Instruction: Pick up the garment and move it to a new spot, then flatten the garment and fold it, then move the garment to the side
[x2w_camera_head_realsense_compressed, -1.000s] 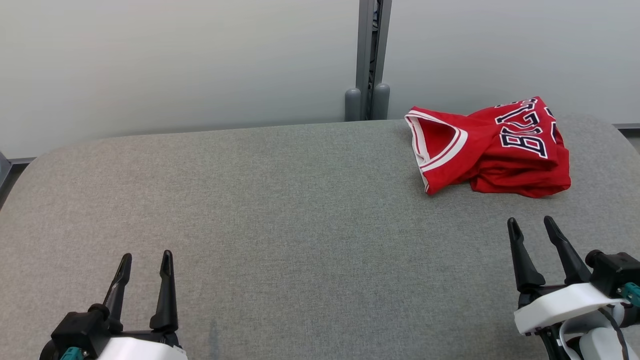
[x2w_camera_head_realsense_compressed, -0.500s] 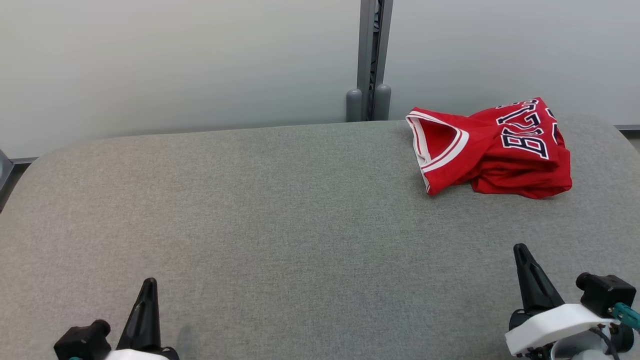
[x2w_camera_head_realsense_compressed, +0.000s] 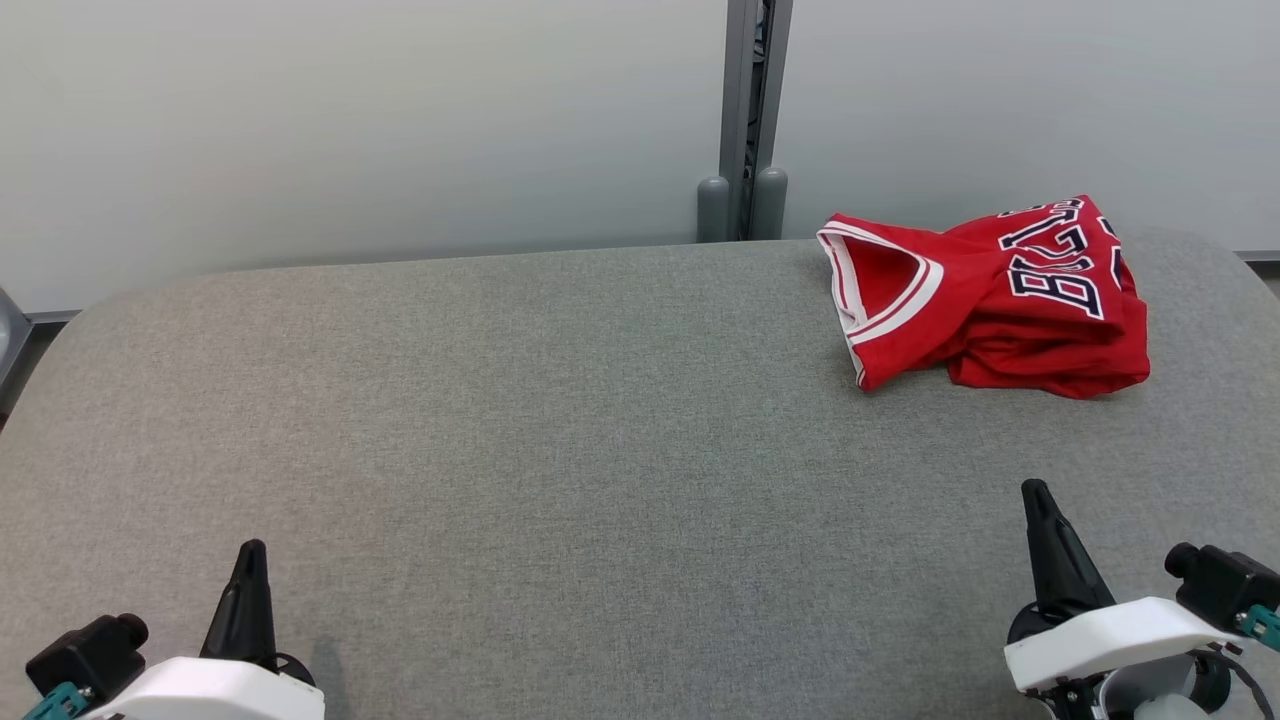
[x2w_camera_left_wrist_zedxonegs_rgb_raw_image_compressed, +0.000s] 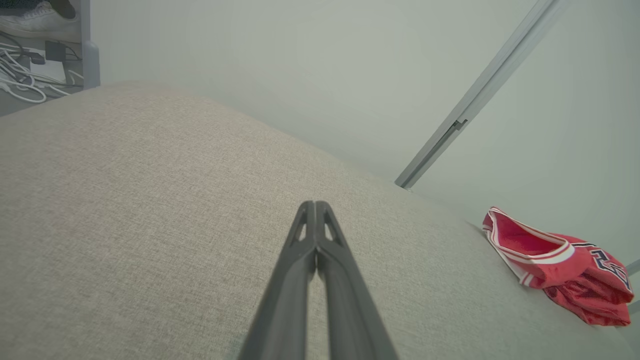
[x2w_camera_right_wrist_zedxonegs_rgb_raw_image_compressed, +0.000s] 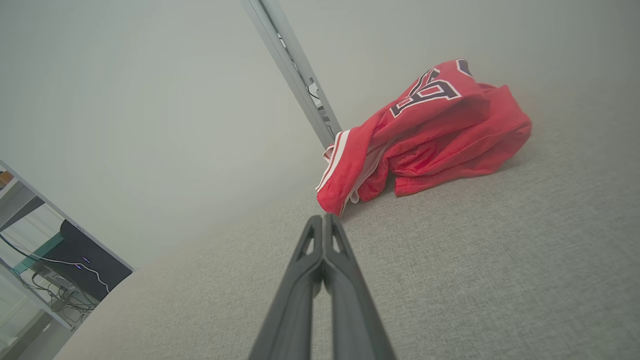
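**Both grippers pinched shut and empty; jersey heaped at the far right**

The crumpled red basketball jersey with white trim and dark lettering (x2w_camera_head_realsense_compressed: 985, 295) lies on the far right part of the grey woven fabric tabletop (x2w_camera_head_realsense_compressed: 600, 420). It is near the back edge, just right of the grey metal post (x2w_camera_head_realsense_compressed: 745, 120) that splits the pale wall. Its white-banded opening faces left and the lettered side is turned up.

The left gripper (x2w_camera_head_realsense_compressed: 249, 552) sits low at the near left corner, pointing away from the robot toward the wall. In the left wrist view its two dark fingers (x2w_camera_left_wrist_zedxonegs_rgb_raw_image_compressed: 292, 285) press together right to the tip, clasping nothing, well apart from the jersey.

The right gripper (x2w_camera_head_realsense_compressed: 1036, 492) sits at the near right, leaning slightly left. In the right wrist view its fingers (x2w_camera_right_wrist_zedxonegs_rgb_raw_image_compressed: 347, 295) meet at the tip, empty, aimed at the jersey's nearest folded corner but short of it. Neither tip touches the tabletop.
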